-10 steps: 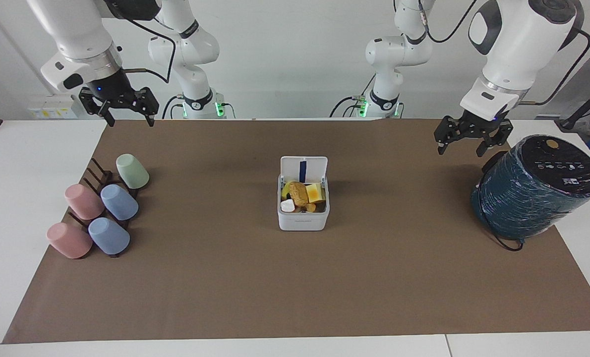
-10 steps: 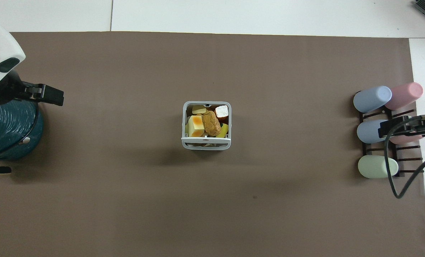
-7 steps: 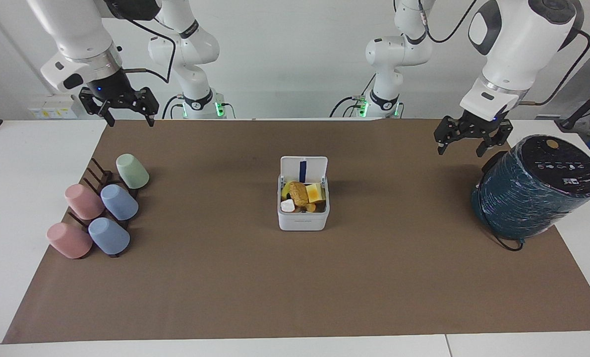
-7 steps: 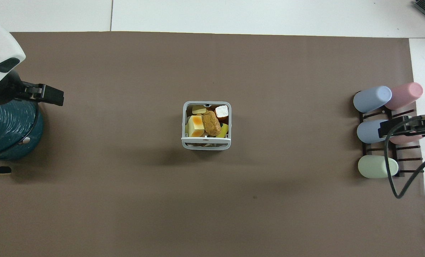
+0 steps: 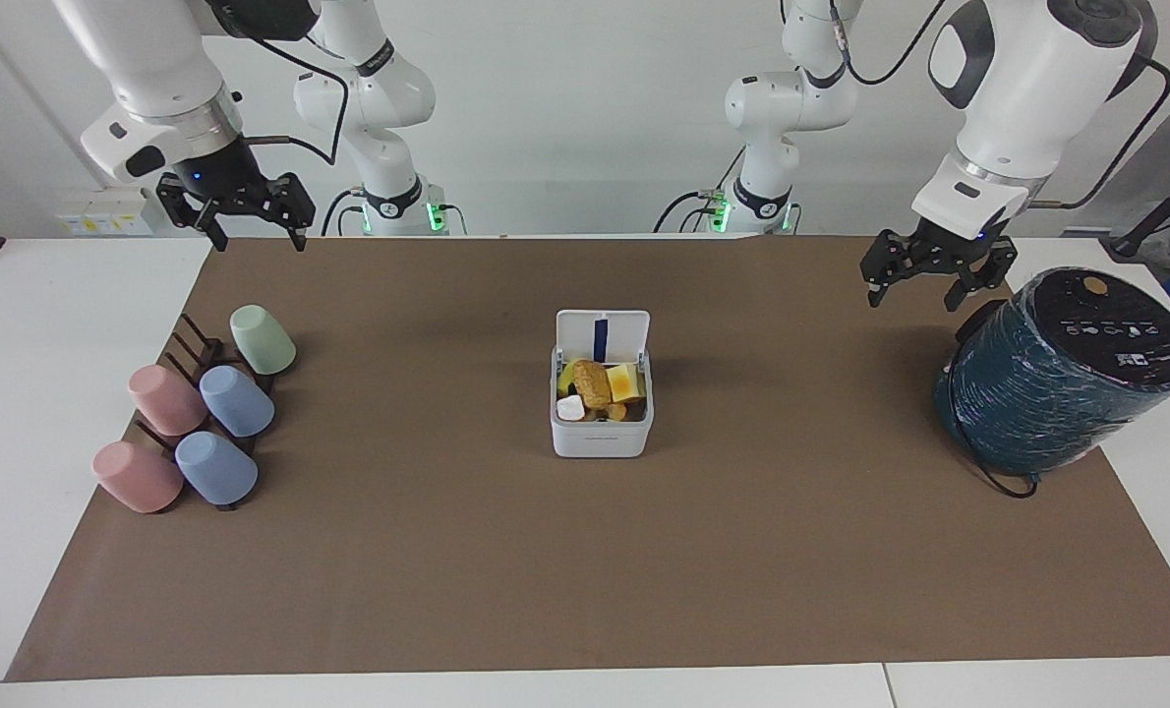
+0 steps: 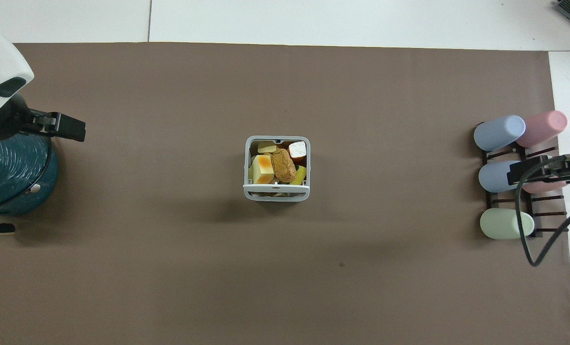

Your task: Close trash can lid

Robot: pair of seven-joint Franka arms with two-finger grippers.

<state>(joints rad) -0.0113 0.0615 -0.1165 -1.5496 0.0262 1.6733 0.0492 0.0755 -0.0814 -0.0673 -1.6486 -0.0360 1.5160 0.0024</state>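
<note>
Upright, the lid [image 5: 603, 336] tops trash can [image 5: 601, 436], seemingly unlatched.

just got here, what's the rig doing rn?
Nothing is being handled. The small white square plastic trash can, full of food scraps, sits mid-mat with its white hinged lid standing open. The left pincer hangs open by the dark teal cylinder; the right pincer hangs open near the cup rack.

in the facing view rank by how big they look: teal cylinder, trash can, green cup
1. teal cylinder, clearly largest
2. trash can, open lid included
3. green cup, smallest
</note>
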